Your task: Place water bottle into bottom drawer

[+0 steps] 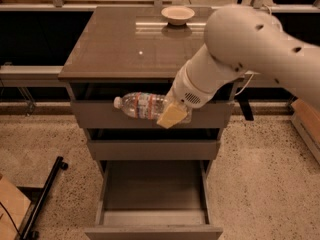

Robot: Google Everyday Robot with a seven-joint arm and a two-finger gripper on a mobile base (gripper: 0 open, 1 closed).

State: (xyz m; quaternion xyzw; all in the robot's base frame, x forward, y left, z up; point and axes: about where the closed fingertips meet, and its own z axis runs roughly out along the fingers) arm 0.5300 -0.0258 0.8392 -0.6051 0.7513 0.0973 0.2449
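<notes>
The water bottle [142, 105], clear and ribbed with a white cap and a red-and-blue label band, lies sideways in the air in front of the top drawer front, cap to the left. My gripper [171, 115] is shut on the water bottle at its base end; one yellowish finger pad [170, 117] shows in front of it. The white arm [240, 54] reaches in from the upper right. The bottom drawer [154, 194] is pulled out below, its grey-brown inside bare, well beneath the bottle.
A shallow beige bowl [177, 14] sits at the back of the cabinet top [120, 44]. The two upper drawers [150, 149] are slightly out. A black stand leg [42, 199] lies on the speckled floor at left. A wooden box edge [305, 119] is at right.
</notes>
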